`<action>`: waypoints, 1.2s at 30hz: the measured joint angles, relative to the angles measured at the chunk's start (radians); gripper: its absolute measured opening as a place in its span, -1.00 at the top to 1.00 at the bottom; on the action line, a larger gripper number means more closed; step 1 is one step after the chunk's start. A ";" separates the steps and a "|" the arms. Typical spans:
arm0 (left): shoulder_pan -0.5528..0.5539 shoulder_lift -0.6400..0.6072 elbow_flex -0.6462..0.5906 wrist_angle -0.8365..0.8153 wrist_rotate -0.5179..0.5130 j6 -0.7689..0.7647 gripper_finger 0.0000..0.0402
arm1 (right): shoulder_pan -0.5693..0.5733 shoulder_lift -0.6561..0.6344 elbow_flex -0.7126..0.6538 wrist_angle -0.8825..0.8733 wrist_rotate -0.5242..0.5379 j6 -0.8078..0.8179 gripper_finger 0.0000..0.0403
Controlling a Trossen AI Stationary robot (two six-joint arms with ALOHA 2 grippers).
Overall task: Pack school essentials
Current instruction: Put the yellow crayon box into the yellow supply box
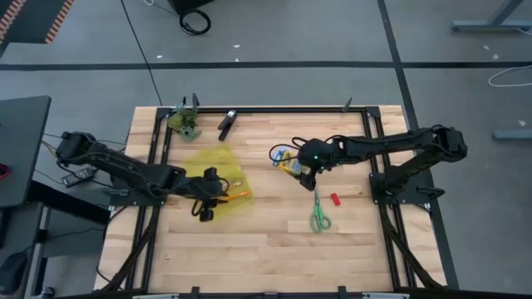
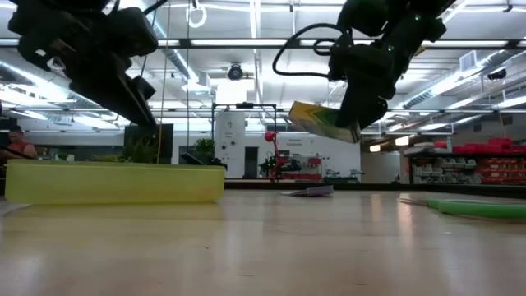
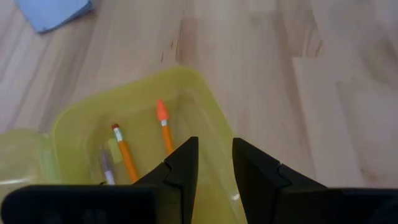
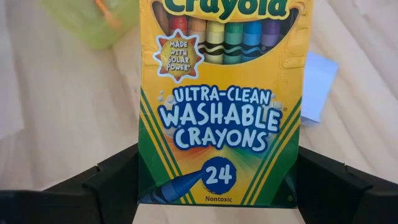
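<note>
Above the middle of the wooden table point(image 1: 266, 241), the right gripper point(image 1: 309, 173) holds the yellow-green crayon box point(image 4: 221, 99) lifted clear of the surface, its two fingers point(image 4: 118, 180) clamped on the box's opposite edges; in the low view the box point(image 2: 322, 122) hangs tilted in the air under that arm. Just below it on the table lie the green-handled scissors point(image 1: 319, 214), with the tiny red eraser point(image 1: 336, 199) close beside them to the right. The pale blue note pad point(image 4: 318, 84) lies flat on the wood beside the held box. Toward the left side of the table sits a translucent yellow bin point(image 1: 218, 178), and the left gripper point(image 1: 209, 203) hovers above it, fingers point(image 3: 183, 168) a narrow gap apart with nothing between them. Inside the bin lie two orange pencils point(image 3: 126, 157) and, next to them, a pinkish pen point(image 3: 107, 167). At the far edge of the table a small green leafy clump point(image 1: 184, 123) and a black clip-like tool point(image 1: 227, 124) lie apart from everything else
</note>
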 joint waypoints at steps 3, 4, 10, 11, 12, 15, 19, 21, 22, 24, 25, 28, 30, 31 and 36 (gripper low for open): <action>-0.009 -0.053 -0.018 -0.008 0.000 -0.014 0.47 | 0.021 0.000 0.000 0.015 0.000 0.014 -0.75; -0.011 -0.075 -0.024 -0.005 0.000 -0.014 0.47 | 0.027 0.000 0.000 0.020 0.000 0.018 -0.75; -0.011 -0.210 -0.073 -0.006 -0.001 -0.027 0.47 | 0.051 0.000 0.000 0.041 0.000 0.055 -0.75; -0.011 -0.229 -0.081 -0.005 -0.005 -0.037 0.47 | 0.053 0.000 0.000 0.043 0.000 0.058 -0.75; -0.011 -0.246 -0.088 -0.006 -0.008 -0.040 0.47 | 0.056 0.000 0.000 0.047 0.000 0.062 -0.75; -0.020 -0.292 -0.105 -0.007 -0.012 -0.047 0.47 | 0.060 0.000 0.000 0.056 0.000 0.066 -0.75; -0.036 -0.348 -0.115 -0.009 -0.012 -0.046 0.47 | 0.060 0.000 0.002 0.065 0.000 0.078 -0.75; -0.043 -0.382 -0.123 -0.008 -0.012 -0.044 0.47 | 0.061 0.007 0.018 0.063 0.000 0.079 -0.75; -0.044 -0.397 -0.128 -0.009 -0.012 -0.043 0.47 | 0.063 0.014 0.033 0.063 0.001 0.078 -0.75; -0.044 -0.437 -0.138 -0.016 -0.012 -0.044 0.47 | 0.072 0.036 0.071 0.053 0.004 0.064 -0.75; -0.044 -0.458 -0.142 -0.015 -0.013 -0.045 0.47 | 0.077 0.053 0.098 0.045 0.005 0.051 -0.75; -0.044 -0.517 -0.150 -0.024 -0.013 -0.050 0.47 | 0.088 0.120 0.193 -0.018 0.012 0.006 -0.75; -0.044 -0.560 -0.155 -0.028 -0.013 -0.056 0.47 | 0.093 0.174 0.266 -0.056 0.016 -0.026 -0.75; -0.044 -0.581 -0.156 -0.035 -0.014 -0.058 0.47 | 0.093 0.201 0.300 -0.076 0.016 -0.044 -0.75; -0.044 -0.668 -0.156 -0.098 -0.053 -0.067 0.47 | 0.093 0.328 0.462 -0.129 0.017 -0.130 -0.75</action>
